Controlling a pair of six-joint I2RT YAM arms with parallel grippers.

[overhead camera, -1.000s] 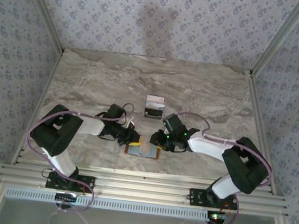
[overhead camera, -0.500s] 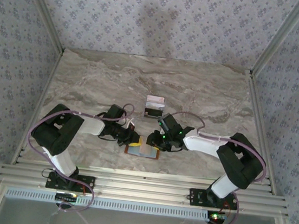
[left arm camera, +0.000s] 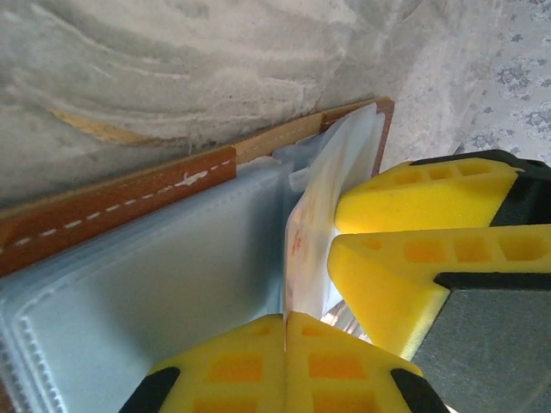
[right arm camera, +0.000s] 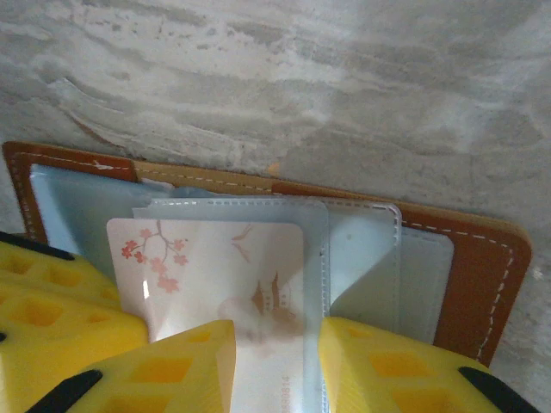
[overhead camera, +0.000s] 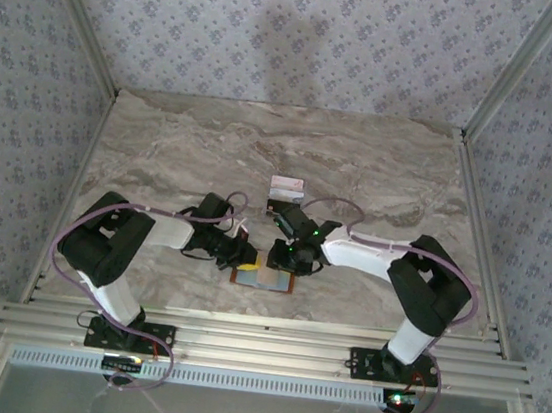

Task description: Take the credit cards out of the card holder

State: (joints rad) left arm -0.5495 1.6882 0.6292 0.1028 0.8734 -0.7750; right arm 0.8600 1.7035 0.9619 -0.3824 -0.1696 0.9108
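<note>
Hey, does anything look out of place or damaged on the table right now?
Nothing looks damaged or spilled. One clear sleeve holding a blossom-printed card stands up from the open card holder instead of lying flat; the shut left gripper appears to pinch its edge, with the right gripper alongside.

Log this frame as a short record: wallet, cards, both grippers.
wallet: open flat on the table, inner sleeves up
flowered card: lying among the wallet's clear sleeves, not yet out
already out: pale card and dark card on the table beyond the wallet
left gripper: shut, at the wallet's sleeves
right gripper: jaws apart, fingertips at the flowered card's near edge
</note>
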